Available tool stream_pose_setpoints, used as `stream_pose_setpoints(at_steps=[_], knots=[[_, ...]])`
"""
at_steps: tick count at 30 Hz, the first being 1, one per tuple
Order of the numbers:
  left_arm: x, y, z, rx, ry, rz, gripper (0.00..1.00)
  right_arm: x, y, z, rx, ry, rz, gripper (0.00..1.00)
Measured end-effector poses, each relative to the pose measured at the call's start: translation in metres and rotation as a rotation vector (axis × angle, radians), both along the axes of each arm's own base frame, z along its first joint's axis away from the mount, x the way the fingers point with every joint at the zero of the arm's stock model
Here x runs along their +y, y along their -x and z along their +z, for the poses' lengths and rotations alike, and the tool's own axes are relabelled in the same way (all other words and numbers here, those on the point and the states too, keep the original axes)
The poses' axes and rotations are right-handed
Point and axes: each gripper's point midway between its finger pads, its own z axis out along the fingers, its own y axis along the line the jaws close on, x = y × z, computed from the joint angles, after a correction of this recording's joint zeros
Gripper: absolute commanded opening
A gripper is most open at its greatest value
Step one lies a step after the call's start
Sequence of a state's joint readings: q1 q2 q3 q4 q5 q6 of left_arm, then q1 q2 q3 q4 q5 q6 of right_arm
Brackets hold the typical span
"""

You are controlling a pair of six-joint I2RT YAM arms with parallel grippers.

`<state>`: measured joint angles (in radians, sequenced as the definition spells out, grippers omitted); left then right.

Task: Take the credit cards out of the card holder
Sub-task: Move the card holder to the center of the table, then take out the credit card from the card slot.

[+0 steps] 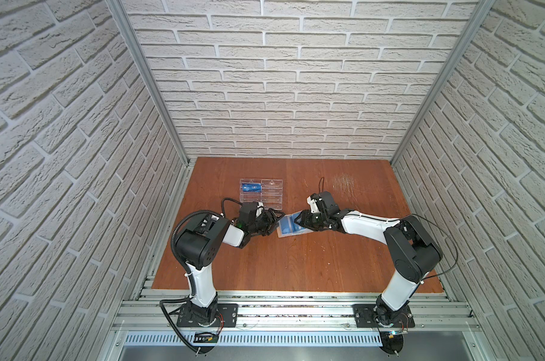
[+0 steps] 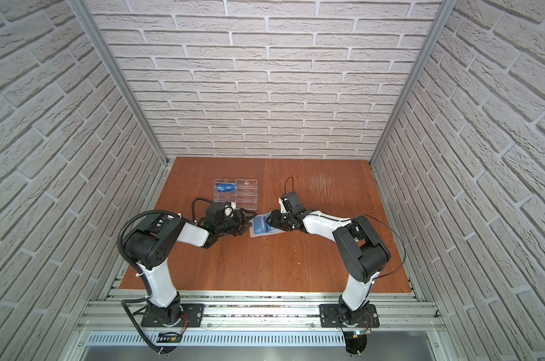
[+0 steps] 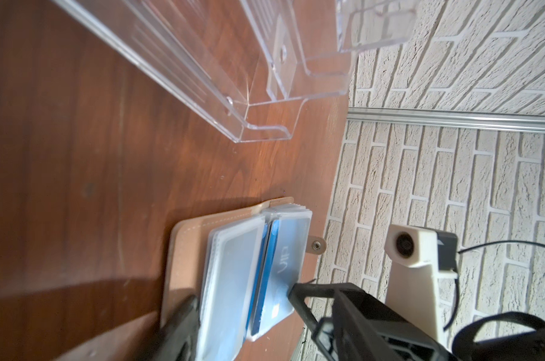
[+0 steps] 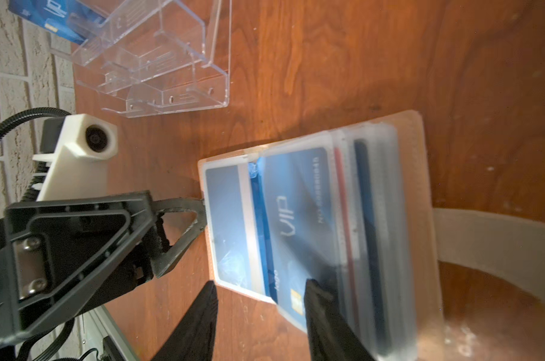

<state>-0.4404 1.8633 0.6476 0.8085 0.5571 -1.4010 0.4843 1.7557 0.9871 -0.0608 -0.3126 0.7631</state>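
The tan card holder (image 1: 287,232) lies open on the wooden table between both grippers, its clear sleeve pages fanned. Blue credit cards (image 4: 296,215) sit in the sleeves. My right gripper (image 4: 261,290) is open: one finger (image 4: 316,300) presses on the sleeve page with the VIP card near its chip, the other rests beside the holder's corner. My left gripper (image 1: 277,219) is open too, with one fingertip (image 4: 199,204) touching the holder's outer edge.
A clear acrylic tiered rack (image 1: 262,194) stands just behind the left gripper, with one blue card (image 1: 252,188) in its back left slot. Brick-patterned walls close in three sides. A metal rail (image 1: 296,300) runs along the table's front.
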Motion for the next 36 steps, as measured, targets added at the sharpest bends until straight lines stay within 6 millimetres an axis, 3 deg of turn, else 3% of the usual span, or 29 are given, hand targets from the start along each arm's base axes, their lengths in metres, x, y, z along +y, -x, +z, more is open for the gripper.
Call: stream_pose_setpoints(at_steps=[22, 36], knots=[[-0.030, 0.006, -0.011, -0.002, -0.001, -0.055, 0.44, 0.006, 0.005, -0.024, 0.032, -0.044, 0.024, 0.43], [-0.034, 0.004, -0.015, -0.021, -0.010, -0.062, 0.28, 0.005, 0.004, -0.024, 0.040, -0.070, 0.014, 0.43]])
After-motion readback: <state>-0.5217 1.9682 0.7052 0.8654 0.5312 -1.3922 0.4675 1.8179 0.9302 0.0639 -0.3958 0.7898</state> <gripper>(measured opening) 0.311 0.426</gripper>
